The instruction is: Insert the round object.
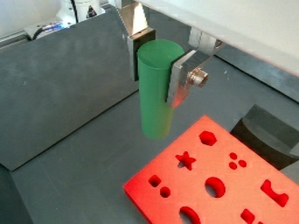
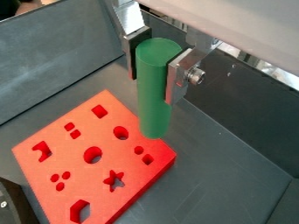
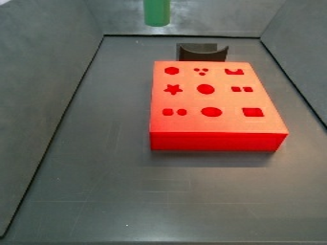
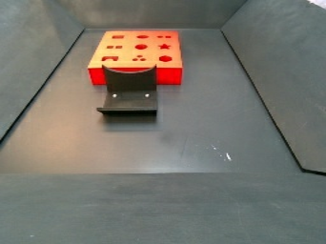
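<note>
My gripper is shut on the round object, a smooth green peg, and holds it upright by its upper end between the silver fingers. Both wrist views show this; the peg also appears in a wrist view. The peg hangs in the air above the dark floor, beside the red block with shaped holes, also seen in a wrist view. In a side view only the peg's lower end shows, high beyond the block; the gripper is out of that frame.
A dark grey curved holder stands on the floor against the block's far side, also in a side view. The block has round holes among other shapes. Sloped dark walls enclose the floor.
</note>
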You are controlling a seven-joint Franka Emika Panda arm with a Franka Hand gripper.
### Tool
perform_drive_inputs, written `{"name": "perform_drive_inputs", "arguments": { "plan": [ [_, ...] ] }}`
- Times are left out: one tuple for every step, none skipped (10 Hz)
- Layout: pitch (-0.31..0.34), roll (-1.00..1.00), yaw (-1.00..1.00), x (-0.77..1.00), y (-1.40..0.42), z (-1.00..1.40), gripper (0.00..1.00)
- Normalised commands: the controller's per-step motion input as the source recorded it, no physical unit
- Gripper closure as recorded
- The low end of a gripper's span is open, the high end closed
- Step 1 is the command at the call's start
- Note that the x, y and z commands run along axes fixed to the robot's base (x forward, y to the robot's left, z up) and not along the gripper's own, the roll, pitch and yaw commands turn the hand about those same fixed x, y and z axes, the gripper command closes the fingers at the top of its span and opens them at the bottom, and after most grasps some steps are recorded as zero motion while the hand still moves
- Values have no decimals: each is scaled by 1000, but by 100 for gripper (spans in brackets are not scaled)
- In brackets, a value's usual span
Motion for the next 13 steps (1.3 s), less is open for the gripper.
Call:
{"name": "perform_drive_inputs", "arguments": {
  "plan": [
    [-6, 0, 0, 0, 0, 0, 100],
    [-23, 0, 0, 0, 0, -31, 100],
    [-73, -53, -29, 249, 0, -114, 100],
    [-103, -61, -343, 706, 271, -191, 100],
    [-89, -144, -346, 889, 437, -126, 100],
    [-116, -160, -363, 869, 349, -17, 100],
    [-136, -123, -394, 826, 294, -20, 100],
    [-169, -50, -400, 786, 229, -177, 100],
    [-223, -43, -360, 769, 229, -306, 100],
    [-226, 0, -286, 837, 191, -409, 100],
    [-121, 123, -66, 863, 163, -446, 100],
    [0, 227, 277, 640, 134, -486, 100],
    [17, 107, 569, 483, 97, -451, 100]
  ]
}}
